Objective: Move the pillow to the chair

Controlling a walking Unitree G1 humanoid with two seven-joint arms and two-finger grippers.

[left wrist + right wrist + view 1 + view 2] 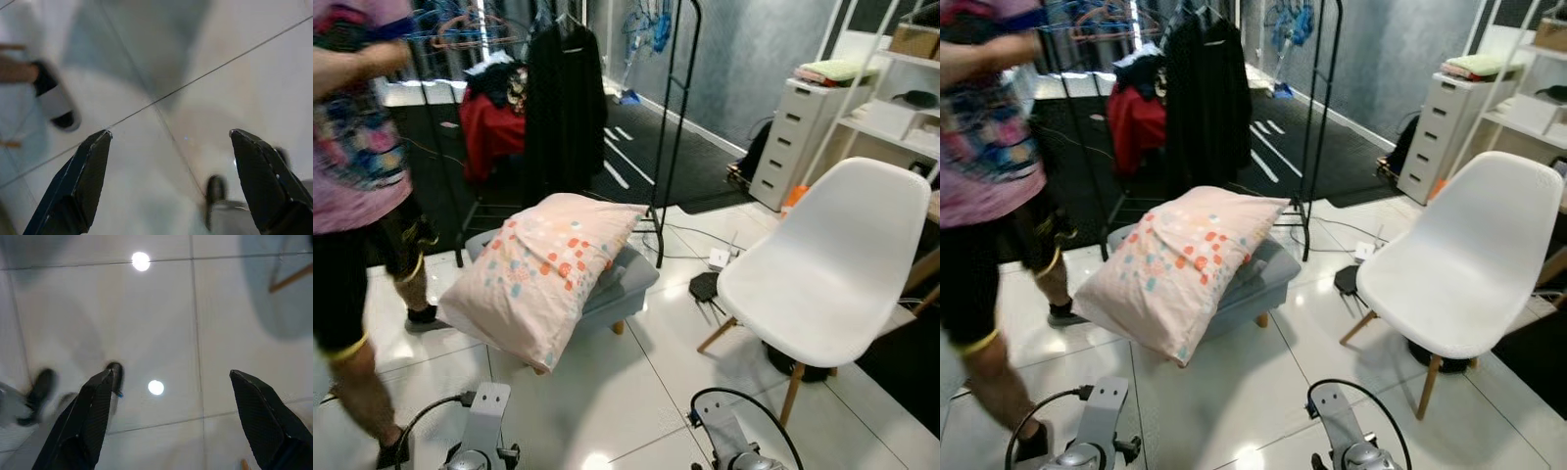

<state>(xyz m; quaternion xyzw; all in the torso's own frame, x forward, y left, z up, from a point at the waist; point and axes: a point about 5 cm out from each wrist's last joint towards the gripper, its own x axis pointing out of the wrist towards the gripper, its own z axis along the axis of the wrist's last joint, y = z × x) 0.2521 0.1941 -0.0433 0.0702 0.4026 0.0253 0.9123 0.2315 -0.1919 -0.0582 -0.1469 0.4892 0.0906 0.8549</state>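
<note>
In the middle of the frame the pillow (543,269) lies tilted on a grey footstool (628,279), its lower corner hanging over the edge; the white chair (827,269) stands at the right. The left end effector (168,183) and right end effector (188,423) hang wide open and empty above the floor (161,318). The pillow looks light, soft and floppy, so gripping its two long sides with both arms seems best.

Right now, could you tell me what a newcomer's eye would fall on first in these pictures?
Most likely the big pink pillow with coloured spots, lying tilted on a low grey stool in the middle of the room. To its right stands a white chair with wooden legs, its seat bare. At the left, a person in a pink shirt stands on the tiled floor.
</note>
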